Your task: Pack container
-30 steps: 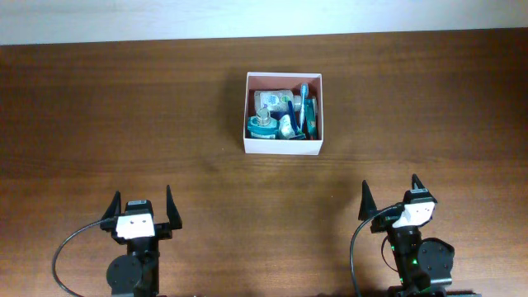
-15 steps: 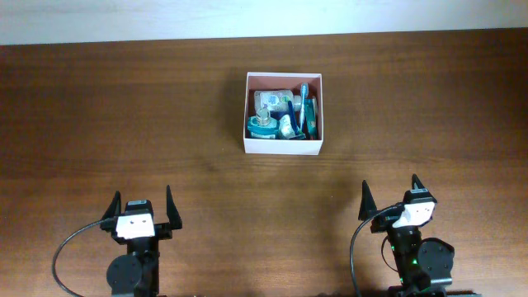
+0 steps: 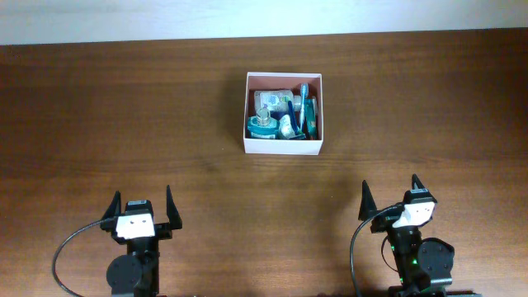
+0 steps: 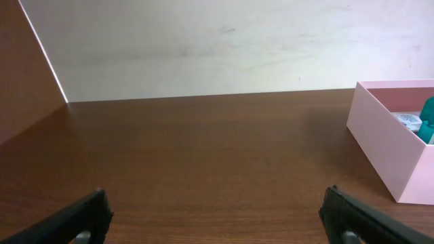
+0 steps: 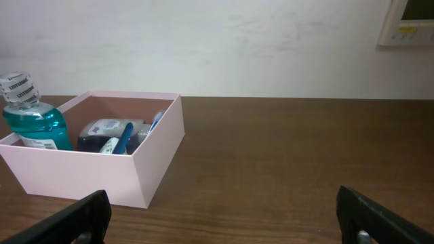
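Packing looks finished to me: nothing loose shows on the surface [image 3: 124,107]. At seven o'clock the left arm [image 3: 136,227] rests, jaws spread and empty. At twelve o'clock sits the container [image 3: 282,148], holding a teal bottle [image 3: 263,125], a grey packet [image 3: 276,101] and a blue toothbrush [image 3: 304,103]. The right arm [image 3: 408,216], at five o'clock, has its jaws likewise released.
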Robot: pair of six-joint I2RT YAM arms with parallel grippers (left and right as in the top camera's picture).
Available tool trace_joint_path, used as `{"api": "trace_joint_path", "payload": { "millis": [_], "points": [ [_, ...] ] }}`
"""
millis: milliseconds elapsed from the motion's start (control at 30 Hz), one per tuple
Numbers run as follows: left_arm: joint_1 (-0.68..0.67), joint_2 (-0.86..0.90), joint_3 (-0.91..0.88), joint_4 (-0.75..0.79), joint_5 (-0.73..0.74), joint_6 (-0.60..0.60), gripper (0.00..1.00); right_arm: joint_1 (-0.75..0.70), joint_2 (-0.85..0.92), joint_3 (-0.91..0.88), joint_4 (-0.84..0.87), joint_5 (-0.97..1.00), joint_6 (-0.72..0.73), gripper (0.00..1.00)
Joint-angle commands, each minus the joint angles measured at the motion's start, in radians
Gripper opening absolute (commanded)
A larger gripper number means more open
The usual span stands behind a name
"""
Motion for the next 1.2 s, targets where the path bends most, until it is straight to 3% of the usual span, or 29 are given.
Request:
{"api": "trace_joint_path", "payload": {
  "millis": [0,1167],
  "points": [
    [-0.005,-0.009,-0.003,-0.003,-0.005,0.02,0.99,0.005,-0.011,-0.005,-0.006,0.008,0.005,0.99],
    [-0.005,-0.009,-0.003,-0.003,-0.005,0.02,0.99,0.005,-0.011,-0.005,-0.006,0.008,0.005,0.99]
  ]
}}
